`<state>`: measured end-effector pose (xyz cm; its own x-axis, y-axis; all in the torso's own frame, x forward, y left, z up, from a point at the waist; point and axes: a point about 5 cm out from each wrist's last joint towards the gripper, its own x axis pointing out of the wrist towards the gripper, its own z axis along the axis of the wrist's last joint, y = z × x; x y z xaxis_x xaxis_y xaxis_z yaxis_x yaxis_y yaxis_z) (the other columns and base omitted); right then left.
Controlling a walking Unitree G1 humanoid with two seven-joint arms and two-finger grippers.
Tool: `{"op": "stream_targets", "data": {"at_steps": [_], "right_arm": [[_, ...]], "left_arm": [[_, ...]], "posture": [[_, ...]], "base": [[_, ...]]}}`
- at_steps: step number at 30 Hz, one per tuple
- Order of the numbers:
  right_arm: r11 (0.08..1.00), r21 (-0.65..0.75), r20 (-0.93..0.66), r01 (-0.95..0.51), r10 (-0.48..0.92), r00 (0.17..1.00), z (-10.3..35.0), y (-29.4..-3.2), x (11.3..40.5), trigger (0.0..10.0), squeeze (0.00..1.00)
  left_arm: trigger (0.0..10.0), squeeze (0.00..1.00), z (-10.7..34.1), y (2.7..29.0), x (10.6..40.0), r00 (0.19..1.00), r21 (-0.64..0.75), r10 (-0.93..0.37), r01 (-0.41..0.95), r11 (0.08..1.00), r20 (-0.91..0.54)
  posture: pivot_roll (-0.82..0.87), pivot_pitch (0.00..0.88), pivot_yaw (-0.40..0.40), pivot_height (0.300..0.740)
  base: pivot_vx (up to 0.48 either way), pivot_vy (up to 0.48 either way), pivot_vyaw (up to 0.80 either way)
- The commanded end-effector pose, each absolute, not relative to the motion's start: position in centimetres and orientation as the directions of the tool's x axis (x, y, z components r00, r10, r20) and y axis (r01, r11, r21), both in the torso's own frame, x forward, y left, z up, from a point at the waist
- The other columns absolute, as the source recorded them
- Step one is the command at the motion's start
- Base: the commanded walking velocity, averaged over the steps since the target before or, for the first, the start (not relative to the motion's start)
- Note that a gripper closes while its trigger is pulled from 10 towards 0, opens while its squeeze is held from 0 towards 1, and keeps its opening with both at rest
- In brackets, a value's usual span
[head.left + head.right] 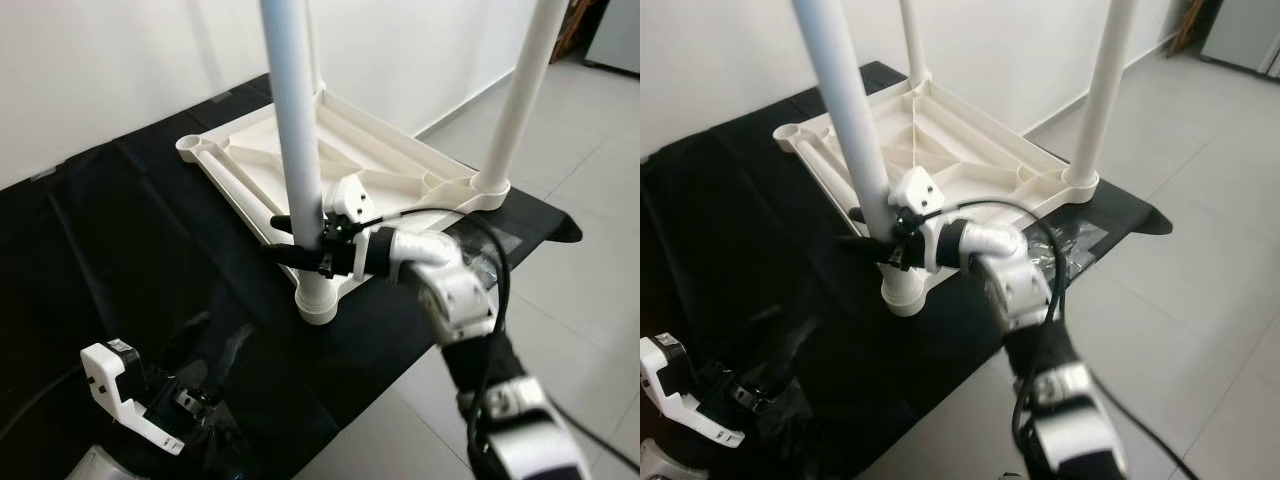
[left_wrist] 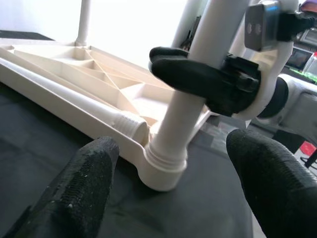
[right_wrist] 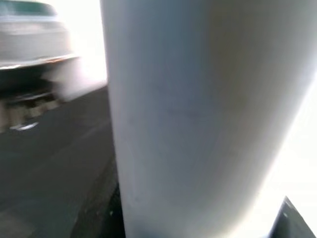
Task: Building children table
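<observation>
Seating the near leg point(image 1: 298, 150) in its corner socket: right hand point(image 1: 312, 243) clamped round it; upturned tabletop point(image 1: 330, 160) lies on the black-covered desk point(image 1: 120, 250), near its front edge. Left hand point(image 2: 173, 193) hangs open, above the desk; next likely a firm downward twist to lock the leg.

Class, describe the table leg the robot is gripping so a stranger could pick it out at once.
On the black cloth lies an upturned white plastic tabletop with round white legs standing up from its corners. The gripped leg rises from the corner nearest the robot. It alone has the right gripper clamped around it, just above its socket.
</observation>
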<state>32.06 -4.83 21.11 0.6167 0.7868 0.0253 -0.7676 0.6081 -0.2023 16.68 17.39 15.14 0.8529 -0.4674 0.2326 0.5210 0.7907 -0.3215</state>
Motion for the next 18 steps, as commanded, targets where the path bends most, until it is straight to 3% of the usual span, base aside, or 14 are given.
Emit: {"op": "stream_targets", "data": {"at_steps": [1, 4, 10, 11, 13, 14, 15, 16, 17, 18], "right_arm": [[0.762, -0.215, -0.069, -0.611, 0.612, 0.788, 18.6, -6.4, 31.8, 0.0, 0.00], [0.805, -0.193, -0.074, -0.560, 0.557, 0.827, 18.0, -5.2, 29.5, 0.0, 0.00], [0.758, -0.186, -0.064, -0.625, 0.626, 0.777, 18.4, -3.9, 29.8, 0.0, 0.00], [0.750, -0.193, -0.063, -0.633, 0.634, 0.771, 18.6, -3.8, 29.9, 4.9, 0.00], [0.750, -0.193, -0.063, -0.633, 0.634, 0.771, 18.6, -3.8, 29.9, 4.9, 0.00], [0.717, -0.189, -0.056, -0.671, 0.674, 0.737, 19.0, -3.6, 30.0, 10.0, 0.00], [0.650, -0.182, -0.052, -0.738, 0.743, 0.667, 19.4, -3.2, 30.0, 10.0, 1.00], [0.650, -0.182, -0.052, -0.738, 0.743, 0.667, 19.4, -3.2, 30.0, 10.0, 1.00], [0.533, -0.176, -0.025, -0.827, 0.838, 0.545, 20.5, -2.9, 29.8, 10.0, 1.00], [0.533, -0.176, -0.025, -0.827, 0.838, 0.545, 20.5, -2.9, 29.8, 10.0, 1.00]], "left_arm": [[10.0, 0.00, 15.1, 17.9, 16.5, 0.858, -0.318, -0.462, 0.513, 0.798, 0.225], [10.0, 0.00, 15.1, 18.0, 16.8, 0.857, -0.314, -0.464, 0.514, 0.798, 0.224], [10.0, 0.00, 15.0, 18.0, 17.0, 0.858, -0.309, -0.463, 0.513, 0.801, 0.223], [10.0, 0.00, 15.0, 18.0, 17.0, 0.860, -0.308, -0.457, 0.508, 0.804, 0.225], [10.0, 0.00, 15.0, 18.0, 17.0, 0.860, -0.308, -0.457, 0.508, 0.804, 0.225], [10.0, 0.00, 15.0, 18.0, 17.0, 0.863, -0.309, -0.452, 0.504, 0.807, 0.226], [10.0, 0.00, 15.1, 17.9, 17.0, 0.863, -0.309, -0.450, 0.503, 0.807, 0.228], [10.0, 0.00, 15.1, 17.9, 17.0, 0.863, -0.309, -0.450, 0.503, 0.807, 0.228], [10.0, 0.00, 15.1, 17.8, 17.0, 0.861, -0.311, -0.454, 0.507, 0.804, 0.229], [10.0, 0.00, 15.1, 17.8, 17.0, 0.861, -0.311, -0.454, 0.507, 0.804, 0.229]], "posture": [[-0.05, 0.197, 0.110, 0.740], [-0.07, 0.183, 0.119, 0.740], [-0.05, 0.172, 0.105, 0.740], [-0.06, 0.174, 0.106, 0.740], [-0.06, 0.174, 0.106, 0.740], [-0.05, 0.173, 0.105, 0.740], [-0.06, 0.173, 0.107, 0.740], [-0.06, 0.173, 0.107, 0.740], [-0.06, 0.173, 0.108, 0.740], [-0.06, 0.173, 0.108, 0.740]], "base": [[0.000, 0.000, 0.00], [0.000, 0.000, 0.00], [0.000, 0.000, 0.00], [0.000, 0.000, 0.00], [0.000, 0.000, 0.00], [0.000, 0.000, 0.00], [0.000, 0.000, 0.00], [0.000, 0.000, 0.00], [0.000, 0.000, 0.00], [0.000, 0.000, 0.00]]}}
